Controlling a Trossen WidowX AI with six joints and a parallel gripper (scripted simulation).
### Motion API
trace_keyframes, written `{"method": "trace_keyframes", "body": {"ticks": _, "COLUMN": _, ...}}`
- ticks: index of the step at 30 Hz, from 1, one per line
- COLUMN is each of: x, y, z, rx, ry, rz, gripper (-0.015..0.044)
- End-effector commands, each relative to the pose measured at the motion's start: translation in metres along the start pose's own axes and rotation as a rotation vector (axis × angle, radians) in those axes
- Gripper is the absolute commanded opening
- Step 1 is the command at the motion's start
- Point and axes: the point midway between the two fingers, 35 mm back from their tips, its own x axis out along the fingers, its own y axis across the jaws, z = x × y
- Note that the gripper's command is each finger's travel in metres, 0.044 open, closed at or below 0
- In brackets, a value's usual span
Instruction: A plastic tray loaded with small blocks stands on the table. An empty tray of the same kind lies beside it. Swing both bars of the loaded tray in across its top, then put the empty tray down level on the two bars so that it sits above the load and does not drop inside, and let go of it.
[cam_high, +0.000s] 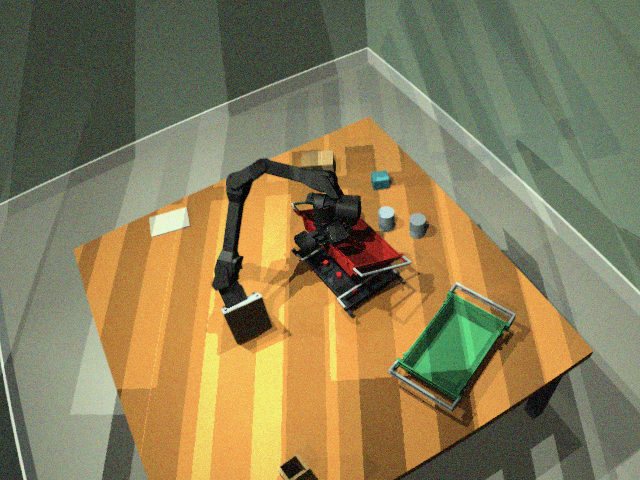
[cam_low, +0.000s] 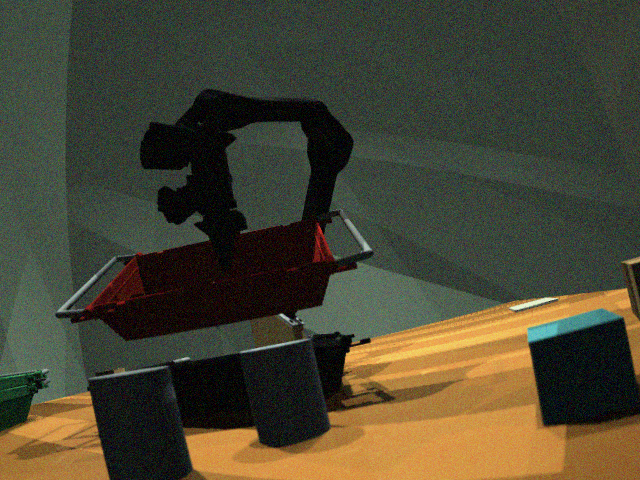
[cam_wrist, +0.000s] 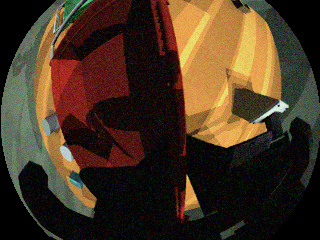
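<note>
I have my black parallel-jaw gripper (cam_low: 223, 254) clamped nearly shut on one long side wall of the empty red plastic tray (cam_high: 369, 246), which hangs in the air from that single wall. In the exterior view it is tilted, its end towards the left of the frame lower than the other, with a grey wire bar (cam_low: 85, 289) sticking out past each end.

The loaded black plastic tray (cam_high: 330, 281) with small red blocks (cam_high: 338, 274) sits on the striped orange wooden table (cam_high: 180, 403), directly below and slightly towards the lower left of the top view from the red one. Its own grey wire bars (cam_high: 347, 294) appear swung in across its top, though I cannot be certain of the far one under my wrist.

Both long axes run the same diagonal, upper left to lower right in the top view, so what matters next, I judge, is shifting slightly towards the lower left and levelling before lowering.

The red walls look thin, smooth and sloped inward, so they could slide inside.
</note>
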Motion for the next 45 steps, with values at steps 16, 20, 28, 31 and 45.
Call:
{"method": "trace_keyframes", "body": {"ticks": 16, "x": -0.007, "y": 0.004, "z": 0.001, "rx": 0.004, "ry": -0.007, "rz": 0.027, "gripper": 0.0000}}
{"method": "trace_keyframes", "body": {"ticks": 20, "x": -0.007, "y": 0.004, "z": 0.001, "rx": 0.004, "ry": -0.007, "rz": 0.027, "gripper": 0.0000}}
{"method": "trace_keyframes", "body": {"ticks": 28, "x": -0.003, "y": 0.005, "z": 0.001, "rx": 0.004, "ry": -0.007, "rz": 0.027, "gripper": 0.0000}}
{"method": "trace_keyframes", "body": {"ticks": 31, "x": 0.002, "y": 0.005, "z": 0.001, "rx": 0.004, "ry": -0.007, "rz": 0.027, "gripper": 0.0000}}
{"method": "trace_keyframes", "body": {"ticks": 45, "x": 0.023, "y": 0.004, "z": 0.001, "rx": 0.004, "ry": -0.007, "rz": 0.027, "gripper": 0.0000}}
